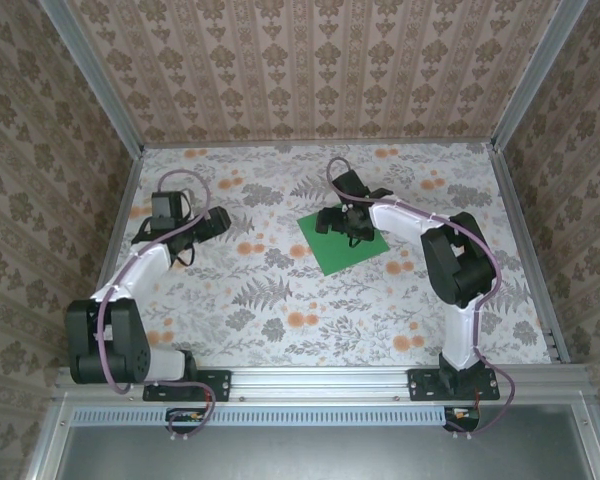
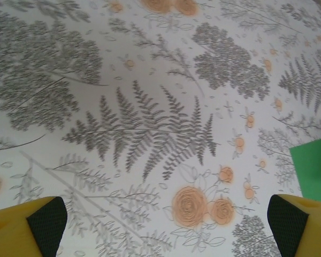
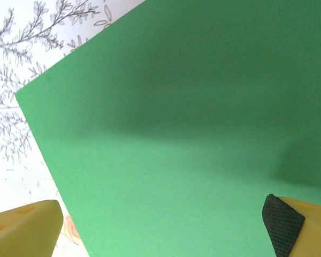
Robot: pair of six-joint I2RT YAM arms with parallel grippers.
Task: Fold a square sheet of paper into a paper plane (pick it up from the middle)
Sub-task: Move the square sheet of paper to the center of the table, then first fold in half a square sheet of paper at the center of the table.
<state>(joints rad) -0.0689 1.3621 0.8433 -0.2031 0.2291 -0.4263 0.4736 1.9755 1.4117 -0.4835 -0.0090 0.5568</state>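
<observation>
Hovering over the square sheet of paper, my right end effector stands with its jaws wide apart and holds nothing. My left end effector is equally wide and empty, poised over bare bench to the left of the sheet.

Location: the sheet lies flat on the bench, right of centre, turned so that one corner points toward my bases.

Handling, as I judge it:
- The sheet is thin and very light. It should lift with no effort, but it will droop from any single grip point.
- It lies flush on the bench, so no edge offers itself. To take it from the middle, I would press both pads down and draw them together to raise a ridge.
- It may slide on the bench under a one-sided push.
- Any stray crease is permanent and would spoil later folds, so I should close gently.

View comparison:
- The top view gives most of the sheet's outline and both arms.
- The right wrist view shows the sheet close up, plain and uncreased with one corner visible, and my right end effector straddling it.
- The left wrist view shows a sliver of the sheet at its right edge, beyond my left end effector.
</observation>
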